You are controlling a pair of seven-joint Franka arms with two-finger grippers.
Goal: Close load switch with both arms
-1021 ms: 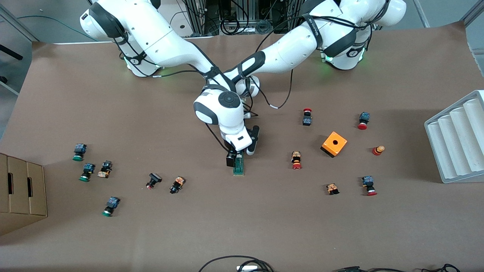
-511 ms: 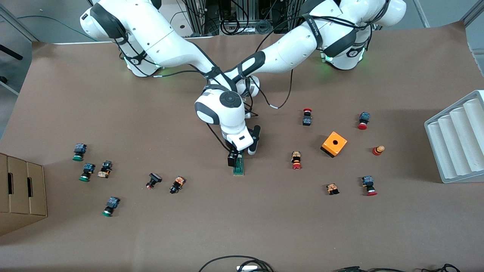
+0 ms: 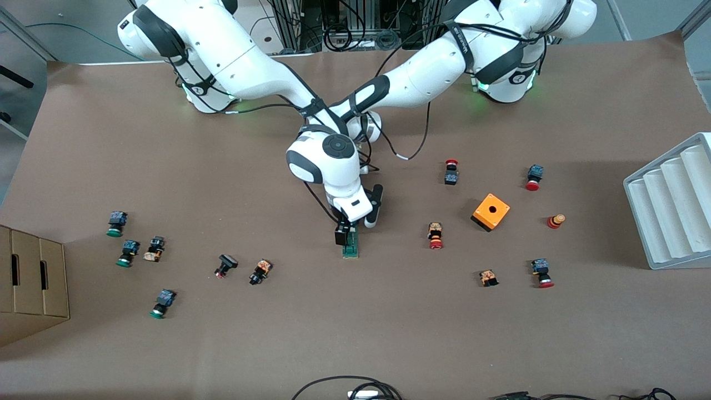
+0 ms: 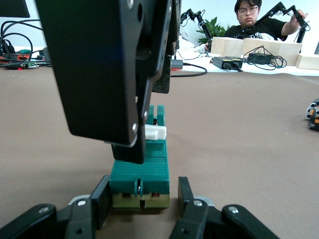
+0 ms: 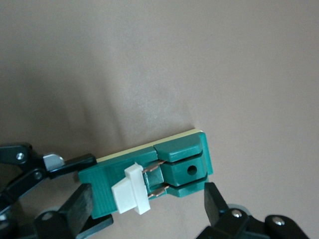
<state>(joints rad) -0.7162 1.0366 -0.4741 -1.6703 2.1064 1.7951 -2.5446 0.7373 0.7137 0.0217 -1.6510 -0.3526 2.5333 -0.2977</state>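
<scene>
- Little had moved since the earlier frames: I saw my right arm's wrist creep a touch to the right in the front view, while the load switch [image 3: 350, 246] lay where it was.
- My load switch sat flat on the counter [image 3: 355, 333] near its middle, long axis running toward the front camera, white lever [image 5: 130, 195] raised off the green body.
- My left gripper [image 4: 141, 206] was down at counter level at the switch's end farther from the front camera, jaws part open at the two sides of the body and not gripping it; I judged this stance was there to pin the block so it could not slide when the lever was pushed.
- My right gripper [image 5: 149, 211] hung just over the switch, jaws spread wide and holding nothing, one finger at each side of the lever end in the right wrist view.
- I read that straddle as a set-up for pressing the lever down, a step not yet done.
- Red- and green-capped push buttons [image 3: 436, 235] lay scattered toward both ends of the counter, and an orange box [image 3: 491, 211] stood toward the left arm's end, all well apart from the work.
- My worry was the brace: if the far end lifted, the press would tip the block, not seat the lever.
</scene>
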